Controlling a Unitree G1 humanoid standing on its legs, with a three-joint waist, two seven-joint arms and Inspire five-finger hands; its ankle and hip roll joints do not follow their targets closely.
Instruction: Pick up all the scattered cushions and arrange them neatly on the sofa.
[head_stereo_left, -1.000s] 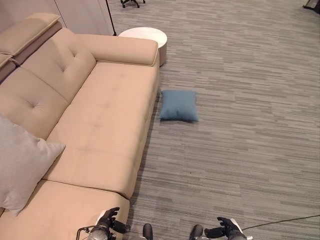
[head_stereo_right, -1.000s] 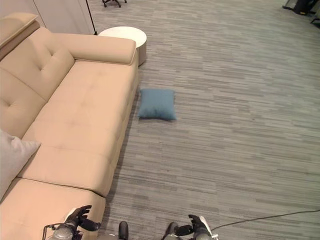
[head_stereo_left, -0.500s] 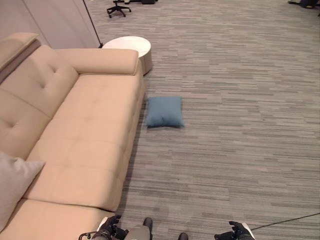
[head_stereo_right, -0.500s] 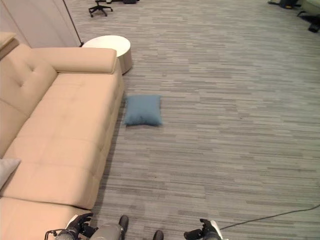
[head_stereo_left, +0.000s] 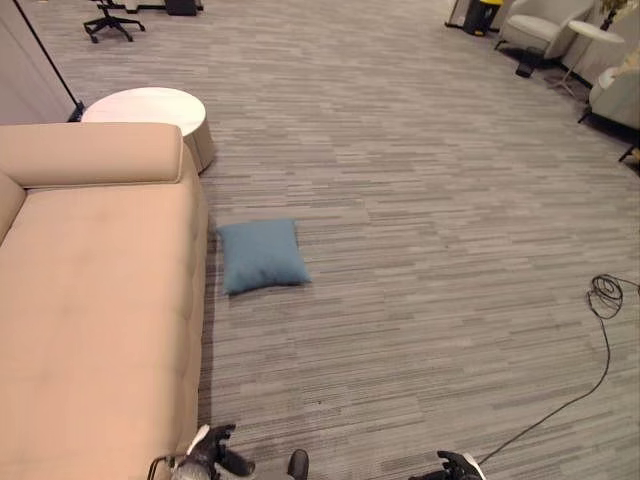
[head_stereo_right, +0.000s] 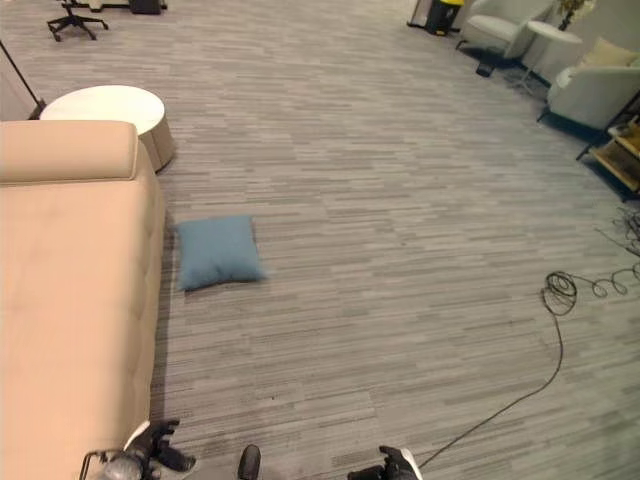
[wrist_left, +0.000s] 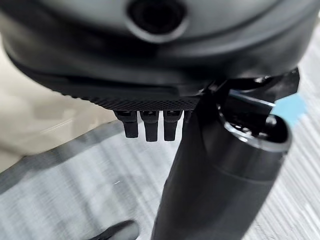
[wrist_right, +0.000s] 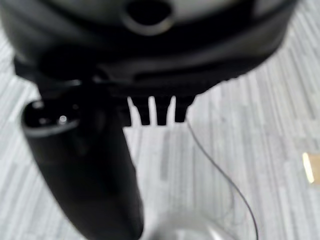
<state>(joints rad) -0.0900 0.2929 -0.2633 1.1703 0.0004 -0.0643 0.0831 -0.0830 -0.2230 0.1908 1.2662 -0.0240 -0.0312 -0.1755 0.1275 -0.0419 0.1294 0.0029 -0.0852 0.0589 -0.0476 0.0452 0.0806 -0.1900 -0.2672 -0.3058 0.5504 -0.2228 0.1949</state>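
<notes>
One cushion: you have a single square blue fabric cushion (head_stereo_left: 260, 256) lying flat on the grey striped carpet floor (head_stereo_left: 420, 220), apart from both hands.
Cushion position: it sits just beside the front edge of the long beige upholstered sofa (head_stereo_left: 95, 300), near the end with the rounded armrest; you cannot tell whether it touches the sofa base.
Sofa: its seat runs down the left side of your head views.
Round table: a low round white-topped table (head_stereo_left: 148, 108) stands just past the sofa's armrest, further off than the cushion.
Left hand: your left hand (head_stereo_left: 212, 456) shows at the lower edge of the head view, by the sofa's long front edge, well apart from the cushion. In its wrist view the fingers (wrist_left: 150, 127) are relaxed and hold nothing, with carpet and a strip of sofa beyond them.
Right hand: your right hand (head_stereo_left: 458, 467) shows at the lower edge, over bare carpet. Its wrist view shows the fingers (wrist_right: 157, 114) loose and empty.
Far room: pale armchairs (head_stereo_right: 495, 25) stand at the far right, and a black wheeled office chair (head_stereo_left: 108, 18) at the far left.
</notes>
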